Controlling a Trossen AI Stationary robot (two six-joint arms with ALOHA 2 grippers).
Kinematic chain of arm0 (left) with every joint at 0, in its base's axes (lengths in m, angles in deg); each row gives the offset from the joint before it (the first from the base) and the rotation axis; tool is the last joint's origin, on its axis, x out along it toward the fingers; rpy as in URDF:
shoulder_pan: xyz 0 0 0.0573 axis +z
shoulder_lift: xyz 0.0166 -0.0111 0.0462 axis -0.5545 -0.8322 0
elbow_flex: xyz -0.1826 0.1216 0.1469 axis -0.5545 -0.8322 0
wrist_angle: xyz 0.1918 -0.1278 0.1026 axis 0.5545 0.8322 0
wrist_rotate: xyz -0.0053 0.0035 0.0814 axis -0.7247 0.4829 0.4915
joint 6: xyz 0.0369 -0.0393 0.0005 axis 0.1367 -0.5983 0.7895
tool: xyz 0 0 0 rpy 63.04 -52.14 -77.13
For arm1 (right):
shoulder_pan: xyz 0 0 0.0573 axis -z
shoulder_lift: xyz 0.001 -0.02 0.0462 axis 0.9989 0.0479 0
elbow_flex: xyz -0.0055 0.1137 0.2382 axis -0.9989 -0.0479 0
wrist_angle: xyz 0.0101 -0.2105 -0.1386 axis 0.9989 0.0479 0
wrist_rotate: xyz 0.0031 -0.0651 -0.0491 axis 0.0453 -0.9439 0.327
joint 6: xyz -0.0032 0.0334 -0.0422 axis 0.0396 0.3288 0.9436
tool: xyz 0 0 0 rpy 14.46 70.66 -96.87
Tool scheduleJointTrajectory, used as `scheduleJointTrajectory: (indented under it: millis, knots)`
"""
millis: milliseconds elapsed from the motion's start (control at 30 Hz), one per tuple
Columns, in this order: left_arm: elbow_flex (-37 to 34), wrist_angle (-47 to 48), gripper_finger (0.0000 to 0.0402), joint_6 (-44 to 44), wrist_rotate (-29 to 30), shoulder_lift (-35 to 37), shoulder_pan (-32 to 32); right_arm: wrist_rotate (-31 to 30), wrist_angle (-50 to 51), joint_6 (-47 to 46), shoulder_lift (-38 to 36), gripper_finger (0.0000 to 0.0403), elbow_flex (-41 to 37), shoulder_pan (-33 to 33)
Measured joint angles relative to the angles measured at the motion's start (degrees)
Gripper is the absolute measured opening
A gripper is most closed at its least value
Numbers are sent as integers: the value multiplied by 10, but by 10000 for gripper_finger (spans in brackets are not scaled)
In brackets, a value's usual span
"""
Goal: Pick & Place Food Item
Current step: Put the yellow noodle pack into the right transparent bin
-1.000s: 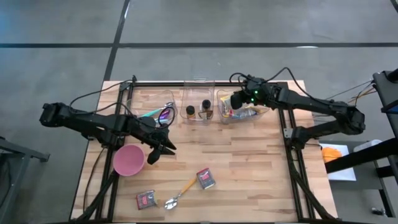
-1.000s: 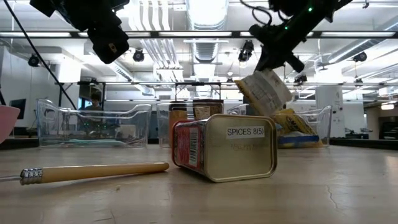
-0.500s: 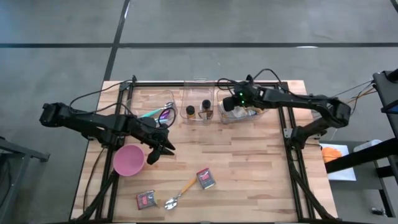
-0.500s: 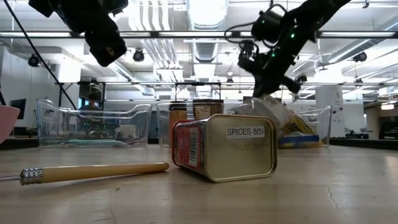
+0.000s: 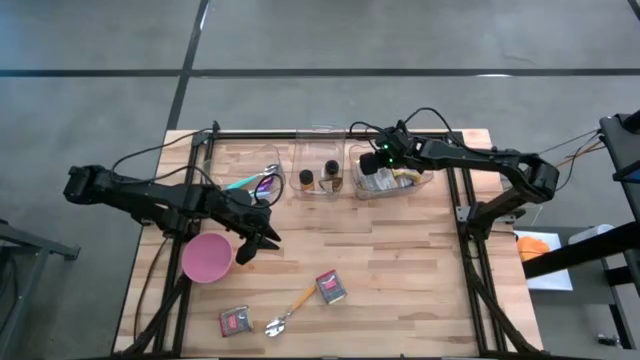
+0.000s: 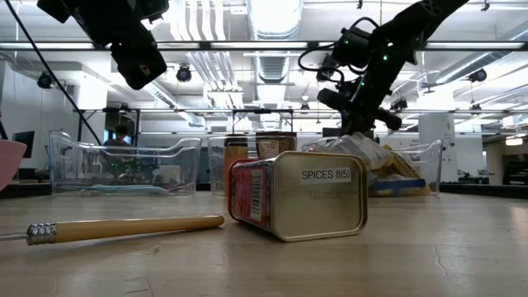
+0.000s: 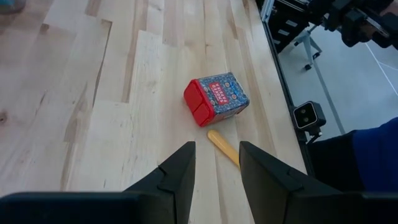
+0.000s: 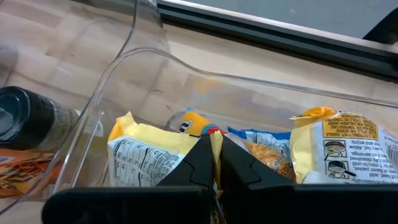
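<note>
My right gripper [image 5: 372, 167] reaches down into the rightmost clear bin [image 5: 424, 184] at the table's far edge and is shut on a yellow snack bag [image 8: 149, 158]. The bag lies among other snack bags [image 8: 336, 146] in that bin. In the low view the bag [image 6: 367, 153] shows behind a spice tin [image 6: 301, 196]. My left gripper [image 5: 262, 236] hovers open above the table beside a pink bowl [image 5: 206, 257], with nothing between its fingers [image 7: 180, 171]. My right gripper pinches the yellow snack bag by its crimped top edge [image 8: 198, 142] between its two shut fingers. The fingers come slanting down from the table's right side. The bag's lower part rests in the bin on the other bags.
Two more clear bins stand to the left, one with dark bottles [image 5: 318, 178], one with utensils [image 5: 255, 181]. A red spice tin [image 5: 331, 287], a wooden-handled spoon [image 5: 290, 311] and a second small tin [image 5: 235, 320] lie near the front edge. The middle of the table is bare wood.
My right gripper has gone down into the rightmost bin and tipped steeper, still shut on the snack bag. The bag hung clear above the bin a second ago and now sits among the other bags.
</note>
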Motion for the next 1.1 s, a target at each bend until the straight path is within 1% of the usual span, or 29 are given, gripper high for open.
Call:
scheduleJointTrajectory:
  millis: [500, 600, 700, 933, 1100]
  knots:
    - [0, 0, 132, -4, 0, 0, 0, -2, 4, -7, 3, 9, 0, 0]
    - [0, 0, 132, -3, 0, 0, 0, 1, 4, -7, 3, 20, 0, 0]
    - [0, 0, 132, -4, 0, 0, 0, 2, 4, -7, 3, 53, 0, 0]
    - [0, 1, 132, -3, 0, 0, 0, 3, 7, -10, 3, 157, 0, 0]
    - [0, 1, 132, -3, 0, 0, 0, 3, 11, -10, 3, 224, 0, 0]
